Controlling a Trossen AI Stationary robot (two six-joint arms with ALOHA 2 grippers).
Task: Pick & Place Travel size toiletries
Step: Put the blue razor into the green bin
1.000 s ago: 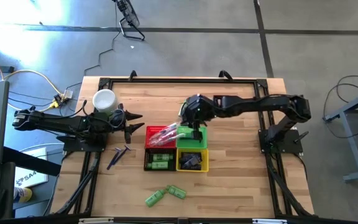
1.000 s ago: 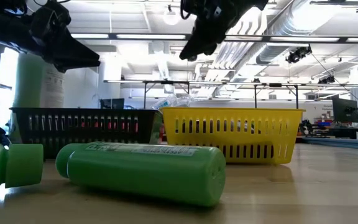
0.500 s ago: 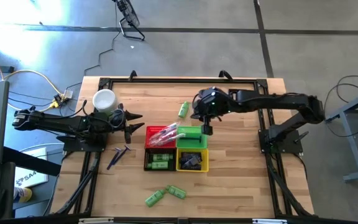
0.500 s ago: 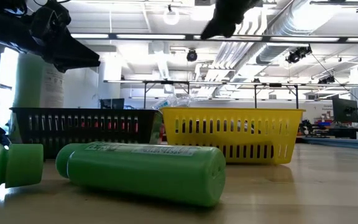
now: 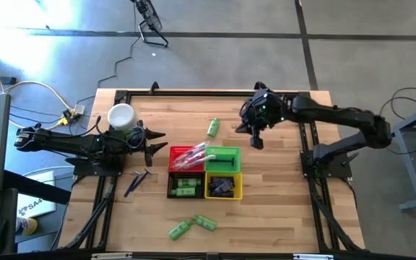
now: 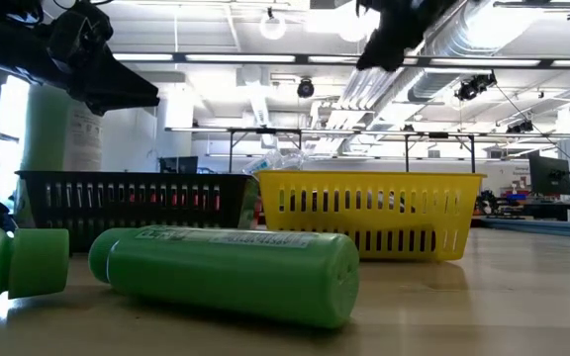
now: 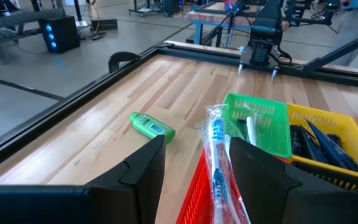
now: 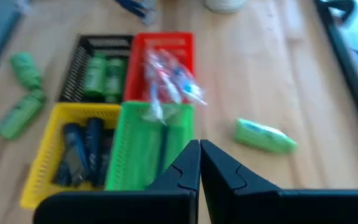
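Four small baskets (image 5: 204, 173) clustered mid-table (image 5: 280, 202); we note green bottles in black one, dark tubes in yellow, wrapped toothbrushes (image 7: 216, 155) in red. One green bottle (image 5: 212, 128) lies loose behind baskets, two more (image 5: 192, 226) near front edge, dark sticks (image 5: 137, 180) at left. Right claw (image 5: 258, 139) hovers beyond baskets, fingers pressed together, empty. Left claw (image 5: 155, 145) beside white cup (image 5: 121, 116), parted, holding nothing.

green bottle (image 6: 231, 272) label print, unreadable
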